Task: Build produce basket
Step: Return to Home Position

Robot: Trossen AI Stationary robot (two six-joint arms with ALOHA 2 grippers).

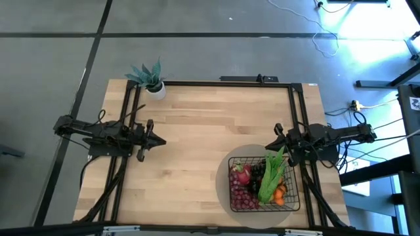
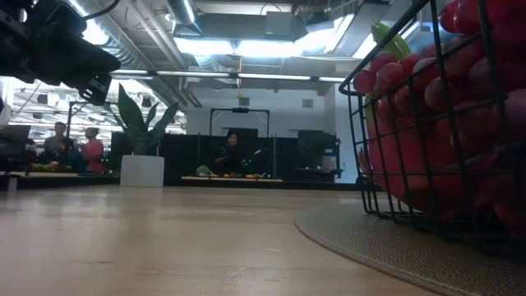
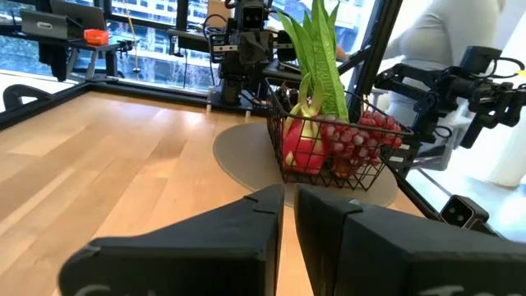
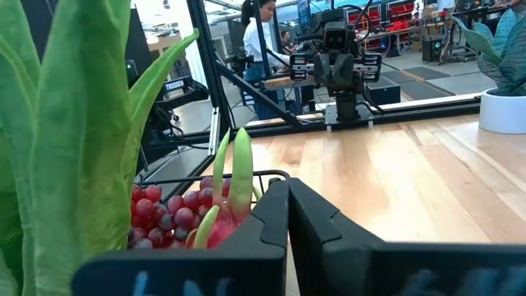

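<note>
The black wire-mesh basket (image 1: 231, 185) stands on a round grey mat (image 1: 222, 177) near the table's right near corner. It is filled with produce: a pink dragon fruit (image 1: 241, 174), red grapes (image 1: 244, 196), a long green leafy stalk (image 1: 273, 172) and orange tangerines (image 1: 280, 193). The stalk rises above the basket's rim (image 3: 316, 57). My left gripper (image 1: 157, 140) hovers shut over the table's left side, far from the basket. My right gripper (image 1: 274, 143) is shut too, just beyond the basket's far edge, with the stalk (image 4: 74, 123) close beside it.
A blue-green spiky plant in a white pot (image 1: 155, 85) stands at the far left corner of the table. Bare wood (image 1: 210, 131) spreads between the two arms. People show in the room behind the table (image 2: 232, 152).
</note>
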